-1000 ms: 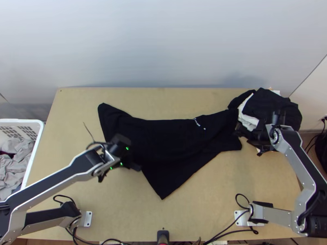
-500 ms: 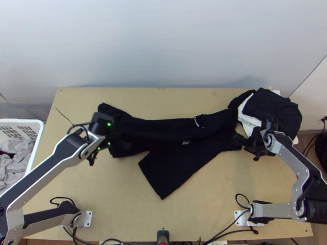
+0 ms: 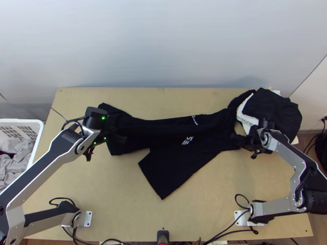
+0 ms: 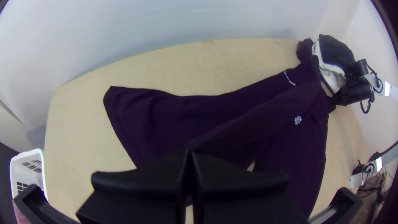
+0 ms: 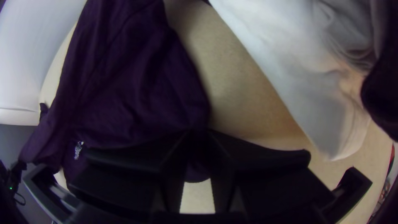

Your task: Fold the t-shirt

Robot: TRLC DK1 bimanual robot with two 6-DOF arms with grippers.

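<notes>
One black t-shirt (image 3: 175, 167), fold only part done

Top view: shirt lies across the middle of the table (image 3: 122, 204), far side partly doubled over, a loose corner (image 3: 162, 190) pointing at the near edge. Left tool (image 3: 122, 138) is at its left part, right tool (image 3: 237, 141) at its right end, just beside the clothes pile (image 3: 272, 108). Versus 1.0 s ago, left tool has gone from the lower middle of the shirt up and out to the left, dragging cloth along. Right tool has shifted slightly inward. The larger white print (image 3: 187, 141) was hidden then, a sliver 0.5 s ago, plain now. Loose corner hasn't budged.

Left wrist view: fingers (image 4: 232, 176) pressed together, shirt pinched at the tips; a raised band of cloth runs from there toward the right tool. Can't tell if it's hem or a mid-panel bite.

Right wrist view: fingers nearly together too, clamped on a bit of shirt, a small flap hanging below. White cloth (image 5: 286, 74) from the pile sits near; I'd watch for snagging it.

Handling: should be light, limp, not fragile; it'll crease rather than break. Best hold is edges or corners, all layers in the pinch, both ends kept taut, else the middle bunches.
</notes>
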